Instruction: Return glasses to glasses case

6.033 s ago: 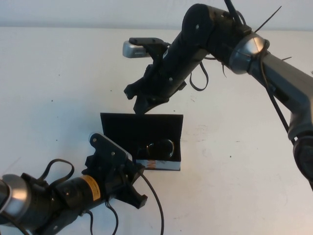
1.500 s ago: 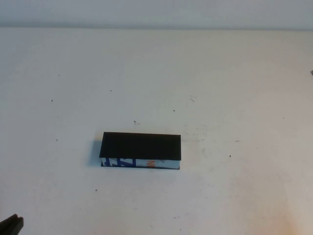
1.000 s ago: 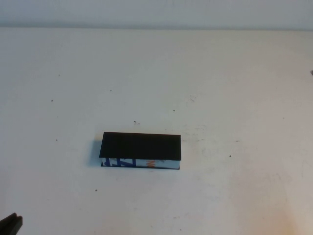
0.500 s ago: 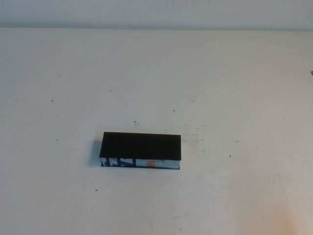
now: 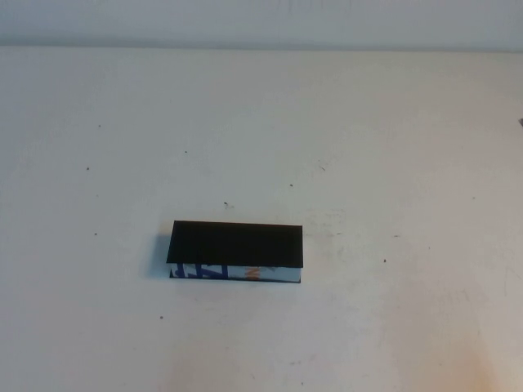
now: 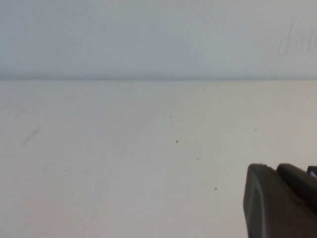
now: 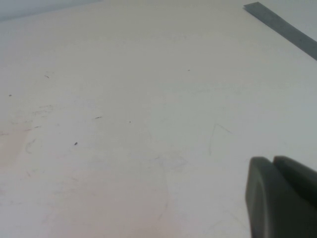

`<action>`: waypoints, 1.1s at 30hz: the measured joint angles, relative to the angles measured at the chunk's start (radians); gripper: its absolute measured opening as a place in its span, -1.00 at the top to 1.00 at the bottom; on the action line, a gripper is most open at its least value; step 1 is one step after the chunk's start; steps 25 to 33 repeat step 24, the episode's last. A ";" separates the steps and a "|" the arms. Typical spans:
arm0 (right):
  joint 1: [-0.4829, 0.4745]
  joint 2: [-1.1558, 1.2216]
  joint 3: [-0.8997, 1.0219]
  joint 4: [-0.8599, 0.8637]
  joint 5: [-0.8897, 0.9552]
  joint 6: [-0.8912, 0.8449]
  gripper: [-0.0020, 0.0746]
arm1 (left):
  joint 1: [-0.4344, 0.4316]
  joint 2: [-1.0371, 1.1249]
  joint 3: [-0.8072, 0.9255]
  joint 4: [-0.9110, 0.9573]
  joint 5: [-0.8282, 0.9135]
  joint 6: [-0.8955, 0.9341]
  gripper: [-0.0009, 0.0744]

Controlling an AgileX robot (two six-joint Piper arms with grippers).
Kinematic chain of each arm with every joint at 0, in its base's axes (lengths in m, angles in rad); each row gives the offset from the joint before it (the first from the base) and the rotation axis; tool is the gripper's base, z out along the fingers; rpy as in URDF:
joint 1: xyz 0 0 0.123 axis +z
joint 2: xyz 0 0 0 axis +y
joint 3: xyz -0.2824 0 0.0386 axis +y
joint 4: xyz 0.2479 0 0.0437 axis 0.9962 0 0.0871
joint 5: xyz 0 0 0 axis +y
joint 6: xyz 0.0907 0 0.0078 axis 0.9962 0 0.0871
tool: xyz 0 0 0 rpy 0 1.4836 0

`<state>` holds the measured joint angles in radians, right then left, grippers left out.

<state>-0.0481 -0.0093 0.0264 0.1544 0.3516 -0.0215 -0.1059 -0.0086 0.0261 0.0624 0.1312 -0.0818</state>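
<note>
The glasses case [image 5: 235,251] lies shut near the middle of the white table [image 5: 368,147], black lid on top and its white front with blue and orange lettering facing me. The glasses are hidden. Neither arm shows in the high view. My left gripper [image 6: 275,170] shows only in the left wrist view, shut and empty, over bare table. My right gripper [image 7: 272,161] shows only in the right wrist view, shut and empty, over bare table. A corner of the case shows at the right edge of the left wrist view.
The table's far edge meets a pale wall [image 5: 261,20]. A grey strip [image 7: 282,27] lies along the table's edge in the right wrist view. Small dark specks dot the tabletop.
Six seconds ago both arms were at the open case with the glasses inside. Now the lid is shut and both arms are out of the high view; the left gripper's tip left the bottom-left corner last.
</note>
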 joint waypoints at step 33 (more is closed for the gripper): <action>0.000 0.000 0.000 0.000 0.000 0.000 0.98 | 0.058 -0.002 0.000 -0.139 0.239 0.229 0.98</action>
